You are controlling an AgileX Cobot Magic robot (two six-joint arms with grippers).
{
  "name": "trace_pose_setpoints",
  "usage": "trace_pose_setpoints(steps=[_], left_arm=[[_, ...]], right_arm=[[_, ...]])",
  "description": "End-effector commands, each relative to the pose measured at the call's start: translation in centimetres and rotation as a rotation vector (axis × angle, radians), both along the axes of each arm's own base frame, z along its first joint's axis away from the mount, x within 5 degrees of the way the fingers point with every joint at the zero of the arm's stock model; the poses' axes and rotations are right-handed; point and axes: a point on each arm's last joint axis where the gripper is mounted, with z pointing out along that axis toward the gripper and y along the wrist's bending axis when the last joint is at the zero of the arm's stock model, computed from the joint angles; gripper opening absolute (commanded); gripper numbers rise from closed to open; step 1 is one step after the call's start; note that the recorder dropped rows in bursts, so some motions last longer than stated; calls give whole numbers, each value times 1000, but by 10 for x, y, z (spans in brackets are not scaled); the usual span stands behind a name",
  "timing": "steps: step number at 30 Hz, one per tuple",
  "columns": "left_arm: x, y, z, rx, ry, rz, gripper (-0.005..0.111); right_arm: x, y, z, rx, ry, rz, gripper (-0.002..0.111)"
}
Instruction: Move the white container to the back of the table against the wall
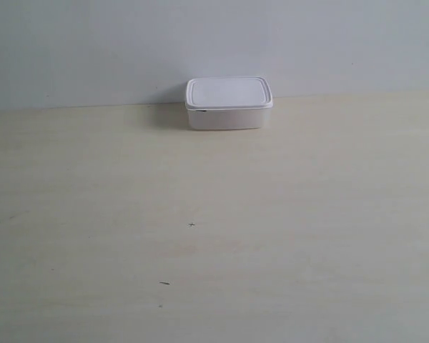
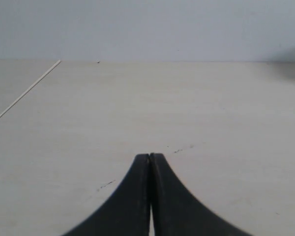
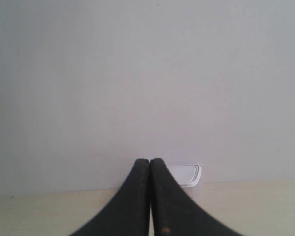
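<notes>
Fingers clenched, empty: left fingers [image 2: 139, 172], right fingers [image 3: 139, 174]. The small rectangular white plastic box [image 1: 229, 104] sits at twelve o'clock on the pale wood-grain counter [image 1: 214, 236], beside the plain grey-white wall [image 1: 93, 43].

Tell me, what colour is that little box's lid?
White lid, matching the box; clearest in the exterior view.

The left claw [image 2: 150, 158] has its 2 black fingers pressed together, empty; the right claw [image 3: 150, 162] is likewise closed.
</notes>
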Motion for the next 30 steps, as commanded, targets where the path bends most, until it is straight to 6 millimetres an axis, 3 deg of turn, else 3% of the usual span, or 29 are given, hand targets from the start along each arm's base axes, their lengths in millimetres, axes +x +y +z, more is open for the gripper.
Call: trace_pose_setpoints(steps=[1,5,8,11,13,21,30], left_arm=[[0,0,1,3,-7,2,0],[0,0,1,3,-7,2,0],[0,0,1,3,-7,2,0],[0,0,1,3,-7,2,0],[0,0,1,3,-7,2,0],[0,0,1,3,-7,2,0],[0,0,1,3,-7,2,0]], right_arm=[[0,-2,0,22,-4,-18,0],[1,-9,3,7,-43,-105,0],[2,-25,5,123,-54,-253,0],[4,-42,-6,223,70,-431,0],[4,-45,-14,161,153,-486,0],[4,-42,-33,-179,345,-479,0],[3,-41,-42,-162,439,-461,0]])
